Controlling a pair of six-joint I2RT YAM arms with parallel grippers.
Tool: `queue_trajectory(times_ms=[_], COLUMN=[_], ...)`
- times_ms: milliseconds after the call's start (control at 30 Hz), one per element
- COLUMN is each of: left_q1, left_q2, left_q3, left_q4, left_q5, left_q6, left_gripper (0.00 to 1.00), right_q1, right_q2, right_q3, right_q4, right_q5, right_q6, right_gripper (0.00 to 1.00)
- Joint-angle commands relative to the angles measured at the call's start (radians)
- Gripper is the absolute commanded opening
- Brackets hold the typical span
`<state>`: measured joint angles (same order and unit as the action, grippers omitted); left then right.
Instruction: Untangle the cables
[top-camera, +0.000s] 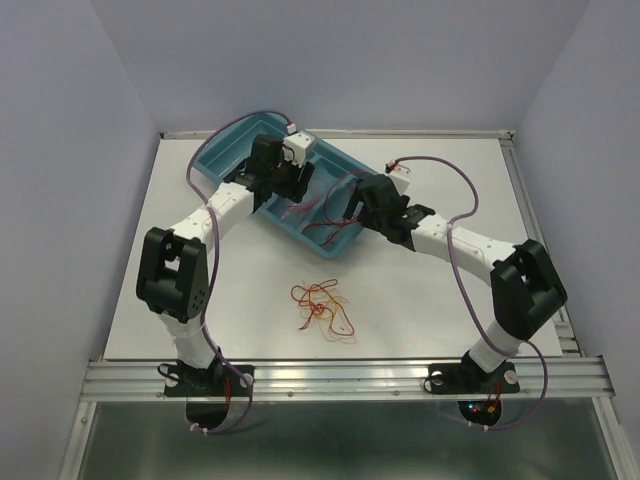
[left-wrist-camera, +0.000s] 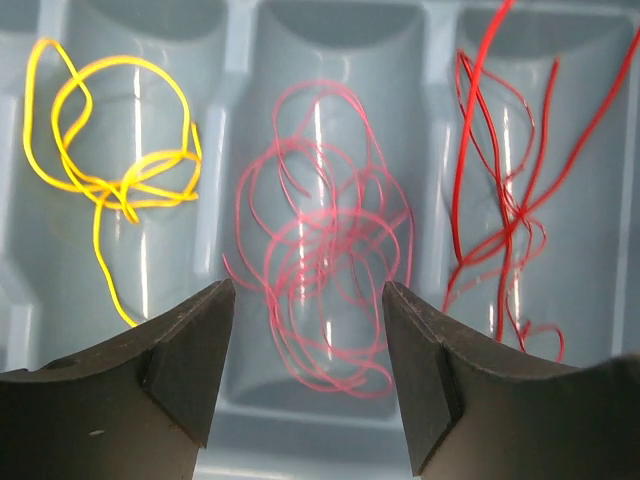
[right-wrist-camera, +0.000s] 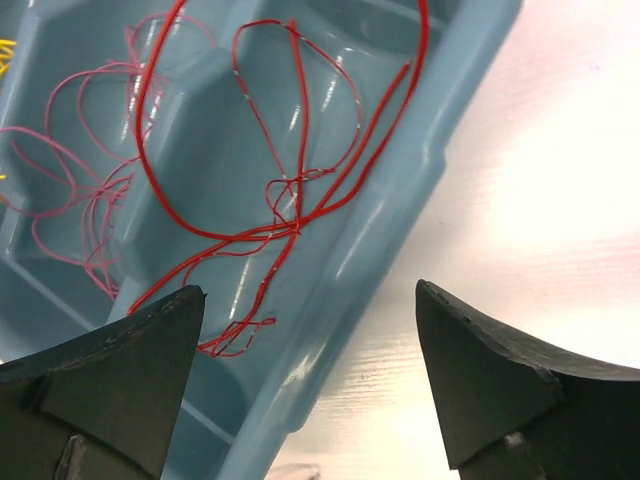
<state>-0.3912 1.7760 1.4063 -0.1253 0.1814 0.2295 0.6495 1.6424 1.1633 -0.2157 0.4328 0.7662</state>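
Cables (top-camera: 322, 312), thin as hair, in red, orange and yellow, lie knotted in a small loose tangle on the white table (top-camera: 420, 300), near its front edge and about midway between the two arm bases. The tangle's longer line runs roughly from eleven o'clock to five o'clock.

Toward twelve o'clock from it sits a blue compartment tray (top-camera: 215, 165), set at an angle. Three sorted strands lie in it, each in its own pocket: a yellow cable (left-wrist-camera: 110, 170), a pink cable (left-wrist-camera: 320, 270) and a red cable (left-wrist-camera: 500, 200).

Both arms reach over the tray. The left gripper (left-wrist-camera: 305, 290) hangs above the pink cable with its jaws spread and nothing between them. The right gripper (right-wrist-camera: 310, 290) hovers over the tray's end pocket, above the red cable, jaws spread wide and empty.

The tangle lies at six o'clock from both grippers, well apart from each. The right gripper looks slightly nearer, so it seems better placed to reach back for the next strand.
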Motion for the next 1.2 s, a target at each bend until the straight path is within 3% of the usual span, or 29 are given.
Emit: queue_trajectory(times_ms=[0,233,567,800,900,1033,1133,1167], left_q1=[-0.003,-0.003,-0.003,-0.003,-0.003,-0.005,-0.031,-0.043], left_q2=[-0.124,-0.272,-0.394,-0.405,-0.418,-0.449,-0.492,-0.498], left_q3=[-0.065,-0.251,-0.391,-0.402,-0.412,-0.446,-0.512,-0.520], left_q4=[0.047,0.159,0.276,0.279,0.277,0.257,0.198,0.175], left_q5=[0.036,0.044,0.018,0.044,0.098,0.259,0.380,0.403], left_q6=[0.019,0.037,0.047,0.044,0.065,0.111,0.207,0.243], left_gripper=[0.72,0.72,0.72,0.72,0.72,0.72,0.75,0.75], right_q1=[0.002,0.002,0.001,-0.013,-0.019,-0.037,-0.047,-0.047], right_q2=[0.017,0.088,0.056,0.013,-0.001,-0.033,-0.044,-0.046], right_q3=[0.016,0.039,0.012,-0.004,-0.004,-0.031,-0.048,-0.048], right_q4=[-0.042,-0.056,-0.060,-0.111,-0.139,-0.145,-0.145,-0.145], right_q5=[0.055,0.021,0.053,0.090,0.118,0.144,0.158,0.155], right_q6=[0.107,0.139,0.143,0.189,0.206,0.211,0.200,0.187], right_gripper=[0.90,0.84,0.49,0.34,0.32,0.35,0.58,0.76])
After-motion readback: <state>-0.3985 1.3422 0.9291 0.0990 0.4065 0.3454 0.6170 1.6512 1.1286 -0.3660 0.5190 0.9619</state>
